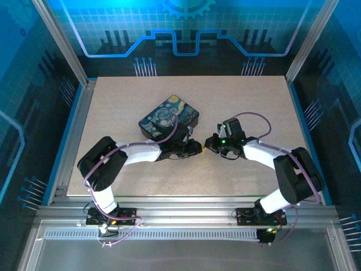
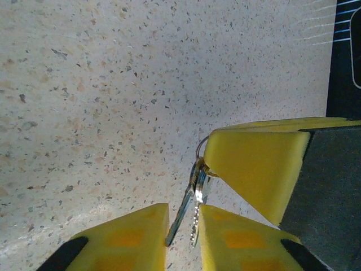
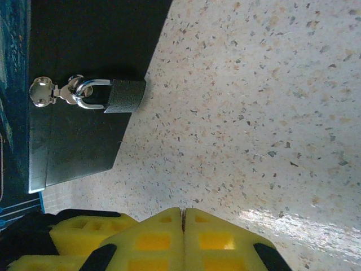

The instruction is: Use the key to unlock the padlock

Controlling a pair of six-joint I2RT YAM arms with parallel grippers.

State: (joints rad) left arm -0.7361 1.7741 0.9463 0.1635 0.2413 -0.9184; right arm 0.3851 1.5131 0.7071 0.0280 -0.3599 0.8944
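On the speckled table point(image 1: 113, 101), the left gripper point(image 1: 197, 148) reached in beside the black box point(image 1: 169, 117) with the swirl-painted lid. Its yellow fingers point(image 2: 127, 237) stood a narrow gap apart with the key point(image 2: 181, 212) hanging between them; whether they pinched it could not be told. The right gripper point(image 1: 210, 144), tip to tip with the left, was clamped on the key ring. The padlock point(image 3: 124, 96) hung on the box's hasp point(image 3: 59, 93).
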